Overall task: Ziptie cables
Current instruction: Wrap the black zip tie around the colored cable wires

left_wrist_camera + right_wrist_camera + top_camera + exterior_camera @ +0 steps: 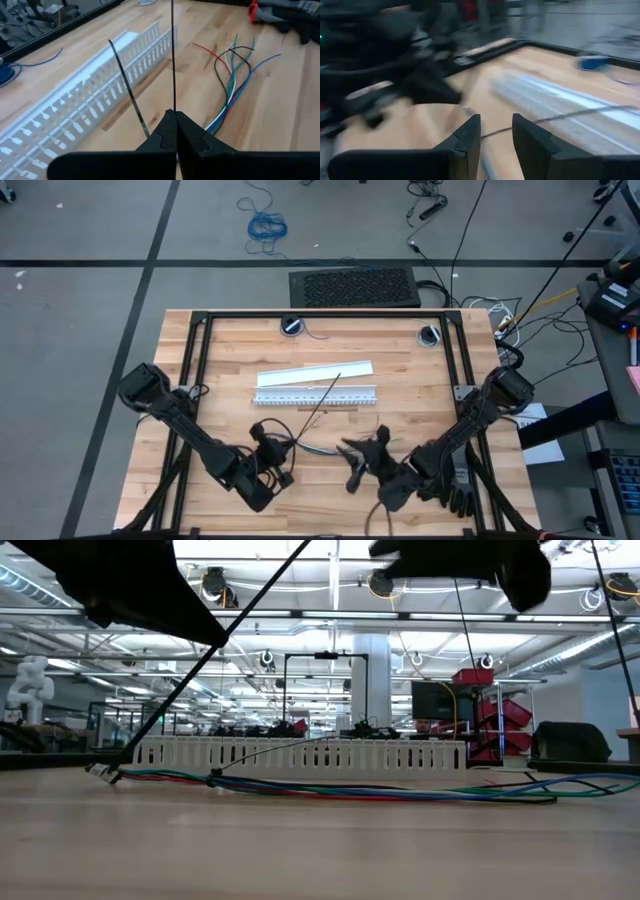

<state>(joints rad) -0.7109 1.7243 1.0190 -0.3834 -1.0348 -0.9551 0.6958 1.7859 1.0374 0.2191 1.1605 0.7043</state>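
The cables, thin blue, green, red and grey wires, lie flat on the wooden table near its front; their splayed ends show in the left wrist view. My left gripper hovers above their left part, shut on a ziptie. A second ziptie slants across in front of the white slotted strip. My right gripper is open above the cables' right part; a thin dark strip runs just beyond its fingers. My left gripper pinches the thin black ziptie between its two fingertips. The strip runs straight on from the fingertips toward the table's far side. In the low view it slants from the table near the cables' left end up past the gripper.
The white slotted strip and a flat white cover lie across the table's middle, behind the cables. Two round spools of wire sit near the far edge. A black frame borders the table; bare wood lies at the near edge.
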